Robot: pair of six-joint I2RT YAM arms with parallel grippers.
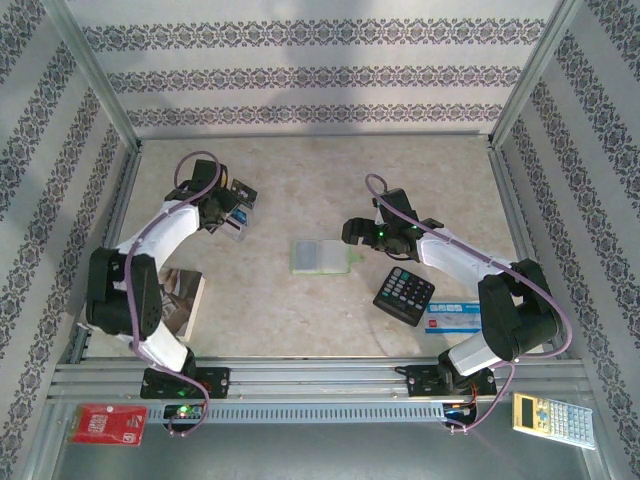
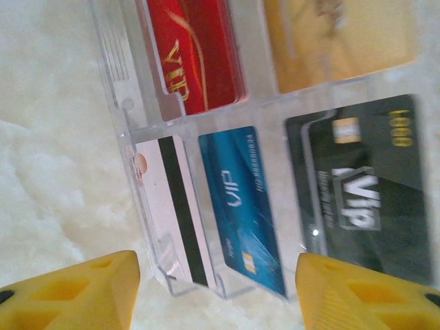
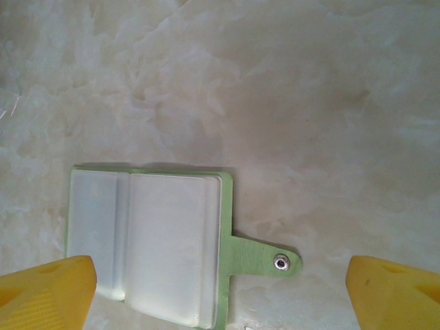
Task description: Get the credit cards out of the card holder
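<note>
Left tool [image 2: 216, 297] agape over credit cards [image 2: 240, 199] — tan one [image 2: 337, 41] partly off-frame

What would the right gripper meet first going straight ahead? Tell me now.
Most likely the open card holder, lying on the table straight in line with the open right gripper, near the holder's green snap-tab edge; depth is unclear.

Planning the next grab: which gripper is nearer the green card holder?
Right. The right gripper hovers at the right edge of the card holder; the left gripper is well to its left, over a clear rack.
</note>
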